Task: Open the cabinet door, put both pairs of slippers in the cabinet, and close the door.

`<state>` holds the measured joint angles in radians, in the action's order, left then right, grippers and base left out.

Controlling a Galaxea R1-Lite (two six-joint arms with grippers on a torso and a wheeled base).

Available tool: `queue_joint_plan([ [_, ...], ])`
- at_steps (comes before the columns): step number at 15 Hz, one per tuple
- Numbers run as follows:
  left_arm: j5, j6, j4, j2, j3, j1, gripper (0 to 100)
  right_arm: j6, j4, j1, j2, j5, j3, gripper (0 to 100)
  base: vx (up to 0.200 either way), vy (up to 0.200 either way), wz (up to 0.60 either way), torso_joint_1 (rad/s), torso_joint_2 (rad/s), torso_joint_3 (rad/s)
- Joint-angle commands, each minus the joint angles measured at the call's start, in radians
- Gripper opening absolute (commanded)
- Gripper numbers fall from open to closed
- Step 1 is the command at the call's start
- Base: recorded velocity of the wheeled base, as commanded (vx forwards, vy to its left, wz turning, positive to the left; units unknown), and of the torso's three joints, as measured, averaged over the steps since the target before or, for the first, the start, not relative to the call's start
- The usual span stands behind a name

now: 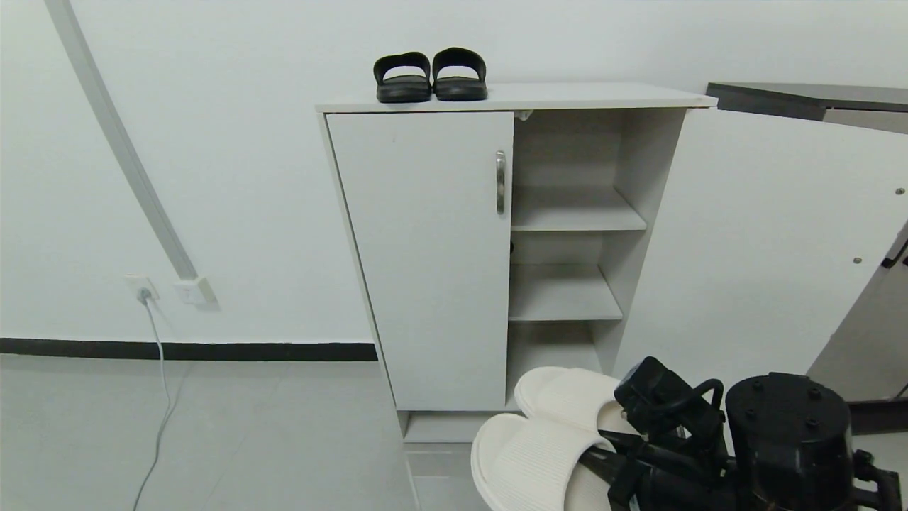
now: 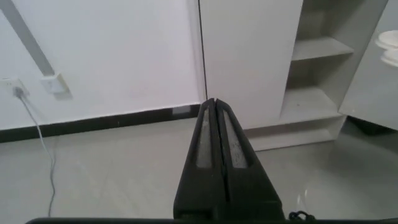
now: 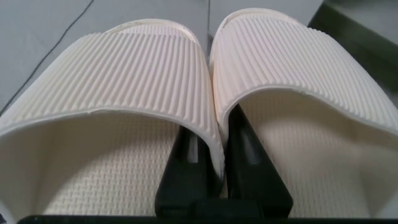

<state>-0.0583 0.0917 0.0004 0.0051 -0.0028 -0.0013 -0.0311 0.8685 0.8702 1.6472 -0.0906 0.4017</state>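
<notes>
A white cabinet (image 1: 418, 270) stands against the wall, its right door (image 1: 752, 241) swung open and its left door shut. Inside are bare shelves (image 1: 567, 213). A black pair of slippers (image 1: 430, 75) sits on the cabinet top. My right gripper (image 3: 211, 146) is shut on the white pair of slippers (image 3: 205, 81), pinching the two inner straps together; the pair (image 1: 539, 440) hangs low in front of the open compartment. My left gripper (image 2: 214, 109) is shut with nothing in it, above the floor left of the cabinet (image 2: 249, 56).
A wall socket (image 1: 142, 287) with a cable running down to the floor sits at the left. A slanted conduit (image 1: 117, 135) runs down the wall. A grey desk (image 1: 816, 99) stands behind the open door.
</notes>
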Motion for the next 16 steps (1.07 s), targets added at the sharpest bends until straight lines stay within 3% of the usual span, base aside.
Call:
queue_joint_plan([
  [1, 0.003, -0.052, 0.004, -0.004, 0.001, 0.000, 0, -0.021, 0.027, 0.001, 0.089, -0.057, 0.042, 0, 0.000, 0.000, 0.00, 0.000, 0.00, 0.000],
  [3, 0.021, -0.075, 0.003, -0.004, 0.001, 0.000, 0, -0.059, 0.037, 0.004, 0.155, -0.155, 0.098, 0, 0.000, 0.000, 0.00, 0.000, 0.00, 0.000],
  [7, 0.023, -0.073, 0.003, -0.004, 0.001, 0.000, 0, -0.190, 0.041, -0.010, 0.390, -0.560, 0.359, 0, 0.000, 0.000, 0.00, 0.000, 0.00, 0.000],
  [13, 0.023, -0.073, 0.003, -0.002, 0.001, 0.000, 0, -0.214, 0.043, -0.045, 0.462, -0.607, 0.419, 0, 0.000, 0.000, 0.00, 0.000, 0.00, 0.000],
  [16, 0.025, -0.073, 0.003, -0.002, 0.001, 0.000, 0, -0.213, 0.075, -0.046, 0.494, -0.609, 0.422, 0, 0.000, -0.200, 0.00, -0.001, 0.00, 0.004],
])
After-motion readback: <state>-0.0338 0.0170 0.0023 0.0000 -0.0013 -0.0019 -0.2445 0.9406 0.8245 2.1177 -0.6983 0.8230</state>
